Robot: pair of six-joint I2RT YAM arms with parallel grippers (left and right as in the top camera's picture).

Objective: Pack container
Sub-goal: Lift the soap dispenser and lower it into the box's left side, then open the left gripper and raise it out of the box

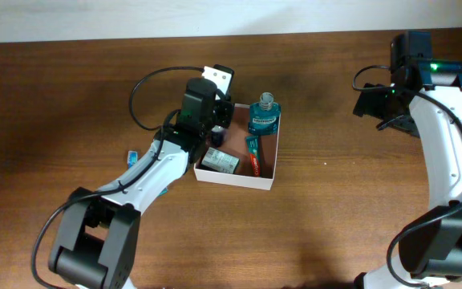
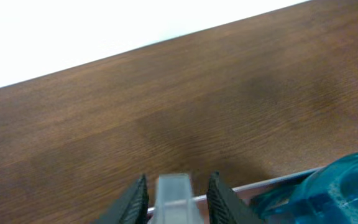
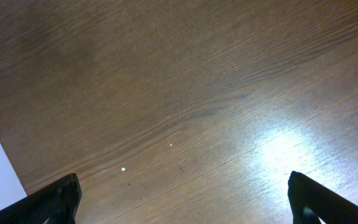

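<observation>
1. Left pincer (image 2: 176,183) flanks a pale grey object (image 2: 174,202); whether it is clamped, I cannot tell. Right pincer (image 3: 185,199) stands wide apart.
2. The container (image 1: 233,178), square, shallow, white outside and reddish-brown inside, sits mid-table.

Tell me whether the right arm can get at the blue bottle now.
Probably yes: the blue bottle stands in the container's corner facing that arm, the right gripper is open, the left gripper is over the other side.
</observation>
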